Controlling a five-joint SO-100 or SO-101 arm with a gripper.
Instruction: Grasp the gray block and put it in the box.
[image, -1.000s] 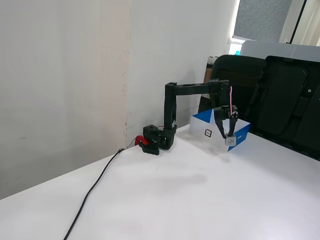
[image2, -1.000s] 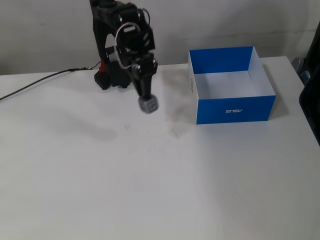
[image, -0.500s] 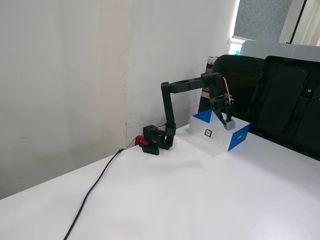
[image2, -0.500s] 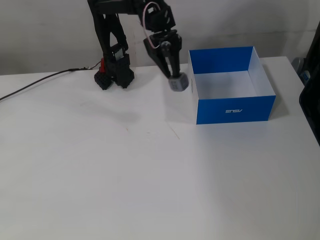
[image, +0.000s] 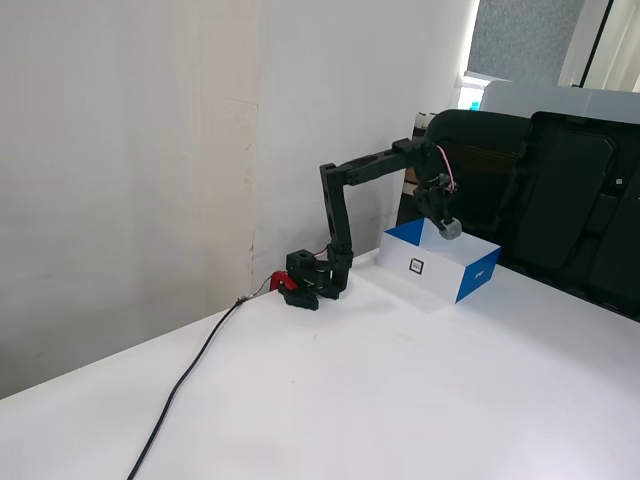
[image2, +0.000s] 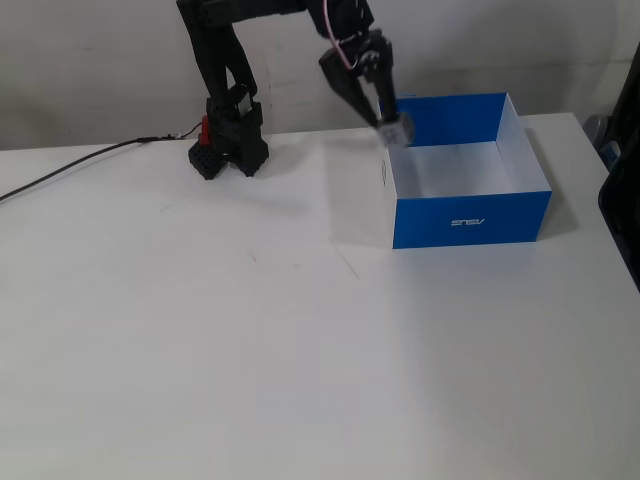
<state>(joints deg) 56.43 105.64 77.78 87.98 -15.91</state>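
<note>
The end effector (image2: 392, 124) pinches the gray block (image2: 396, 129) above the box (image2: 470, 216).

Gray block (image2: 397, 127) held aloft over the open white-and-blue box's (image2: 470, 218) left wall

The claw (image: 449, 229) grips the gray block (image: 451, 229) above the box (image: 440, 268) (white side, blue ends) on the surface (image: 400, 390)

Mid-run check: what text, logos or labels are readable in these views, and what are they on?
"ASUS": white logo on the blue end wall of the box, printed upside down in a fixed view.
Square black-and-white label on the box's white side: too small to read.
The gray block in the claw: face markings too blurred to read.
</note>
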